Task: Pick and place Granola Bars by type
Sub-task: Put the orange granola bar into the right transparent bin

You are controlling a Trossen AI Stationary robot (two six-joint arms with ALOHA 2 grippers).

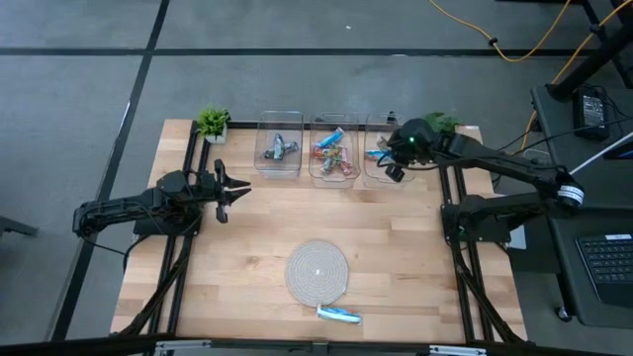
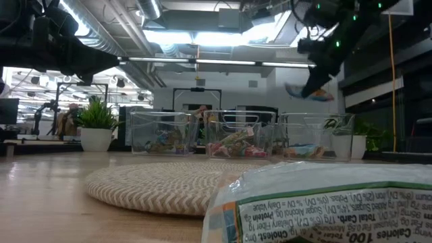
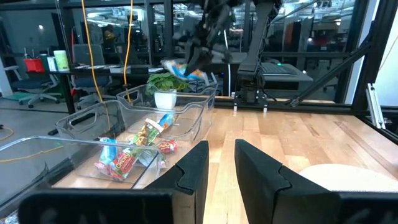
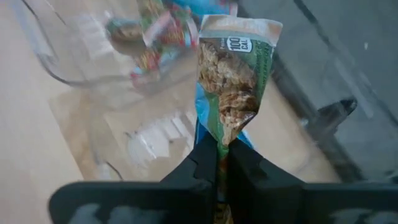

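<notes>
My right gripper (image 4: 222,146) is shut on a granola bar (image 4: 233,81) in a green and blue wrapper. It hovers over the rightmost of three clear bins (image 1: 381,148) at the table's far edge, well above the bin's rim in the low view (image 2: 312,93). The left bin (image 1: 279,145) holds grey-blue bars and the middle bin (image 1: 333,150) holds red, green and orange ones. One blue bar (image 1: 338,315) lies flat on the table near the near edge, huge in the low view (image 2: 324,202). My left gripper (image 1: 232,188) waits open at the table's left. My right gripper pinches the bar around its middle between its two fingers. One part of the wrapper sticks straight out beyond the fingertips, the other runs back between the fingers. The bar is lifted clear, in the air above the bin (image 2: 317,138).
A round woven mat (image 1: 317,269) lies at the table's middle near side. Small potted plants stand at the far left corner (image 1: 212,123) and the far right corner (image 1: 442,123). Bare wood (image 1: 297,213) lies between the mat and the bins.
</notes>
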